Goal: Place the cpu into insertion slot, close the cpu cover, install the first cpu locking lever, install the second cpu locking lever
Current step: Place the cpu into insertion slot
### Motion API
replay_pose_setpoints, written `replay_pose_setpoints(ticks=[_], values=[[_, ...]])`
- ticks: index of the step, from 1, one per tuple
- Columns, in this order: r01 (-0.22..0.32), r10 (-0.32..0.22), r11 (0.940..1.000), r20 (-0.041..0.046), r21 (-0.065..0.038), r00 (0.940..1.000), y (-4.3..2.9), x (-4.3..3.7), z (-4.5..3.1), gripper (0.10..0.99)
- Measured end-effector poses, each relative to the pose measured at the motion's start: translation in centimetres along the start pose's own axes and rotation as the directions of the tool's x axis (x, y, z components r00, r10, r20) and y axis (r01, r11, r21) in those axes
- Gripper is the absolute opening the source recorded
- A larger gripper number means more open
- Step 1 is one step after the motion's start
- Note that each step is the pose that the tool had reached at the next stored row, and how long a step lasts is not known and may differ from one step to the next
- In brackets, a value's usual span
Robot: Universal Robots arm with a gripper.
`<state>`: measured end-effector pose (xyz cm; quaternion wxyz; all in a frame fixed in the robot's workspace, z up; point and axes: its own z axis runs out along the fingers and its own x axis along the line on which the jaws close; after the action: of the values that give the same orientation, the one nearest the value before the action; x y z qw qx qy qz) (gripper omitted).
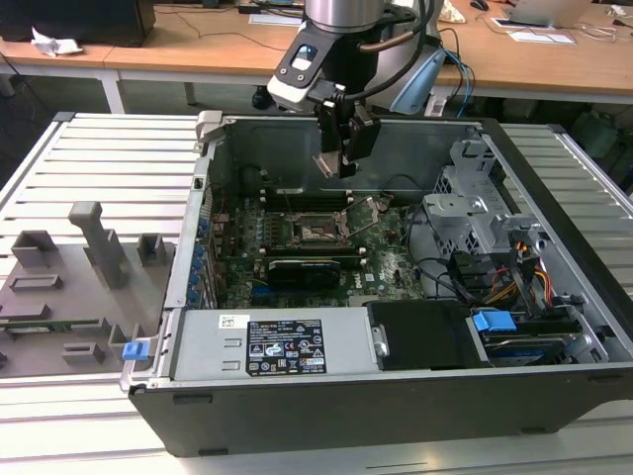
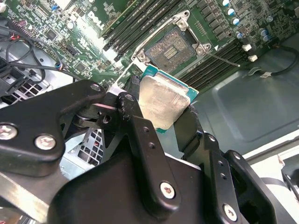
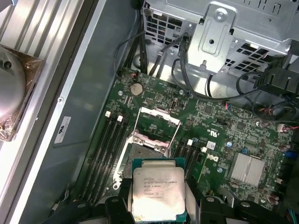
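Observation:
My gripper (image 1: 341, 158) hangs inside the open computer case, above the motherboard, shut on the cpu (image 1: 327, 164). In both wrist views the cpu (image 2: 161, 100) (image 3: 158, 191) shows its silver face and green edges, clamped between two black fingers (image 2: 135, 116). The insertion slot (image 1: 318, 233) (image 2: 174, 46) (image 3: 140, 153) lies open on the board below and a little ahead of the chip, which is clear of it. The cpu cover (image 3: 156, 122) stands swung up at the slot's right side in the exterior view. A thin wire locking lever (image 2: 224, 58) (image 1: 368, 210) sticks out beside the slot.
Long black memory slots (image 3: 105, 149) flank the socket. A black card (image 1: 307, 267) lies in front of it, with the power supply (image 1: 282, 346) nearer still. A metal drive cage (image 1: 475, 208) and cables (image 1: 465, 277) fill the exterior view's right. A grey fixture (image 1: 69, 287) stands outside the case.

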<state>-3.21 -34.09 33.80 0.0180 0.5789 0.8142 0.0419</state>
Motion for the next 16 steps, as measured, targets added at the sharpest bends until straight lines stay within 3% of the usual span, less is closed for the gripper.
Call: replay_pose_setpoints(ticks=[16], values=[[-0.017,0.017,0.9999,0.0015,0.000,0.9999,-0.06,-0.01,0.69,0.537]])
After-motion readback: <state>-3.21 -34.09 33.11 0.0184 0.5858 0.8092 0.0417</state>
